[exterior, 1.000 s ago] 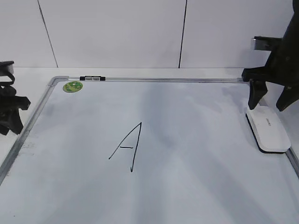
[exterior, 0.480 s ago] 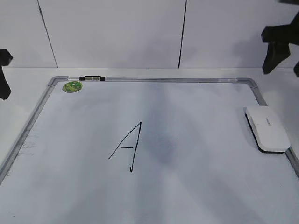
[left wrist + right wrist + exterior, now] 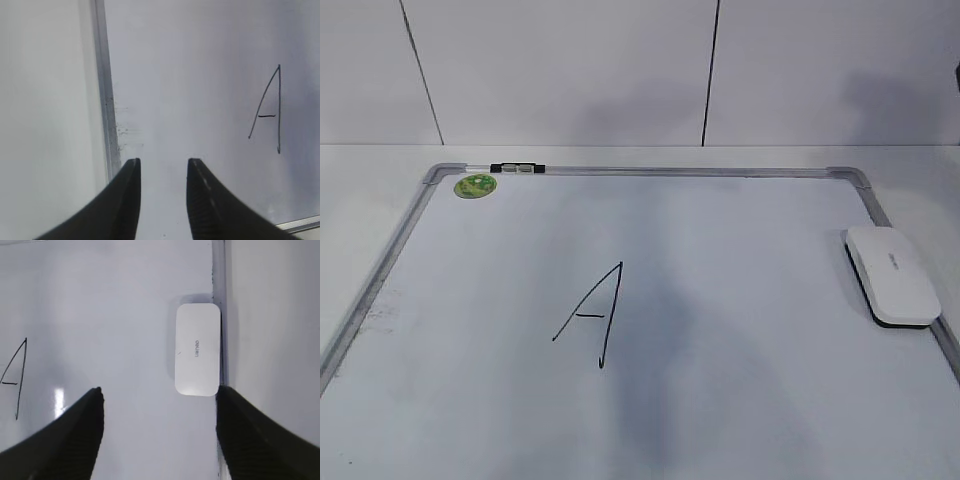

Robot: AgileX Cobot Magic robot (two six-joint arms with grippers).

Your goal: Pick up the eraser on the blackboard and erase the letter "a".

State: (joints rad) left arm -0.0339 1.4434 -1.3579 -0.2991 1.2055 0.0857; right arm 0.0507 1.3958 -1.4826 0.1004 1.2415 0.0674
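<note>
Both arms have lifted clear of the blackboard (image 3: 740, 300); left tool (image 3: 164, 165) slightly parted, right tool (image 3: 159, 395) spread wide above the eraser (image 3: 198, 349).

Exterior view: slanted down from in front of the blackboard (image 3: 740, 400), taking in its far frame and both far corners.
Left wrist view: high above, facing down over the board's left frame rail; left gripper (image 3: 164, 167) at bottom.
Right wrist view: high above, facing down over the right frame rail.
Shared: the drawn letter (image 3: 592, 315) (image 3: 267, 110) (image 3: 14, 377) in all three; the eraser (image 3: 892, 273) (image 3: 198, 349) in exterior and right wrist.
</note>
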